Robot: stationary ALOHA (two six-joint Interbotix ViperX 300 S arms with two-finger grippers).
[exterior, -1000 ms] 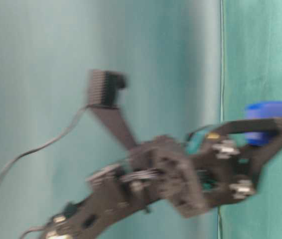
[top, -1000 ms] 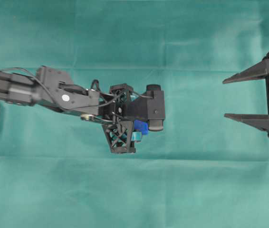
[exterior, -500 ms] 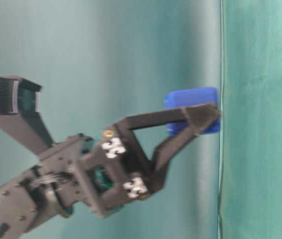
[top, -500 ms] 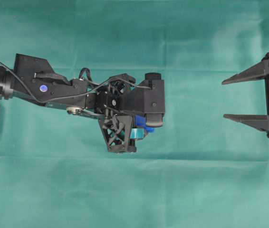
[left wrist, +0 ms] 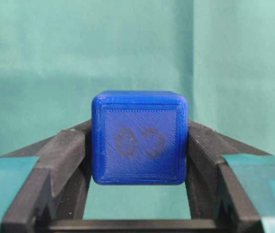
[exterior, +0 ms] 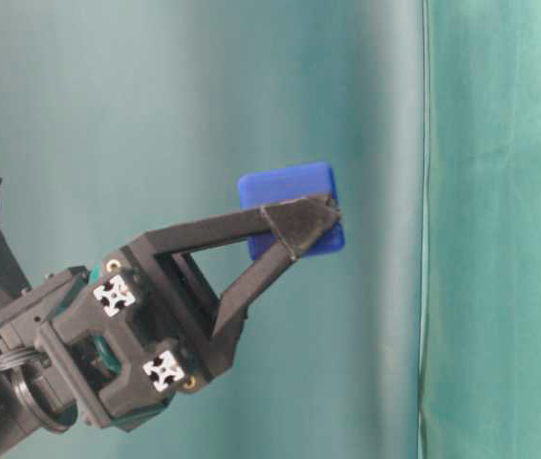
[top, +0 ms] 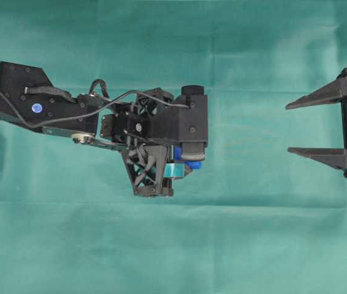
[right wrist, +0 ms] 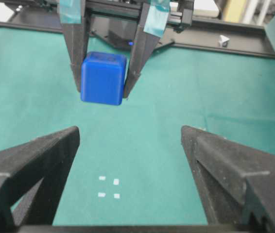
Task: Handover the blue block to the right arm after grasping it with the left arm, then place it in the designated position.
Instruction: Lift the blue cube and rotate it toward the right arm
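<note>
So right now I've got the blue block (left wrist: 138,137) pinched in the left gripper (right wrist: 103,77), held up off the green cloth (top: 173,245) with nothing under it. The jaws are narrowed right onto two opposite faces, and in the left wrist view the cube sits square near the tips, embossed mark facing the camera. Grip looks solid to me.

The right gripper (right wrist: 128,160) is parked at the right edge of the overhead view, well apart from the block, jaws spread as wide as they go and holding nothing. From its wrist cam I can see the block hanging ahead between its two fingers' line of sight, a bit left of centre and higher up.

The handover is the step I'm on, and my plan for doing it cleanly:
- bring the block across until it sits between the right fingers, not touching either one
- line up the right jaws on the two faces the left fingers aren't covering, so nobody clashes
- close the right side fully before I let the left one open

The designated position (right wrist: 108,188), those tiny white marks on the cloth, shows below in the right wrist view and nothing sits on it.
</note>
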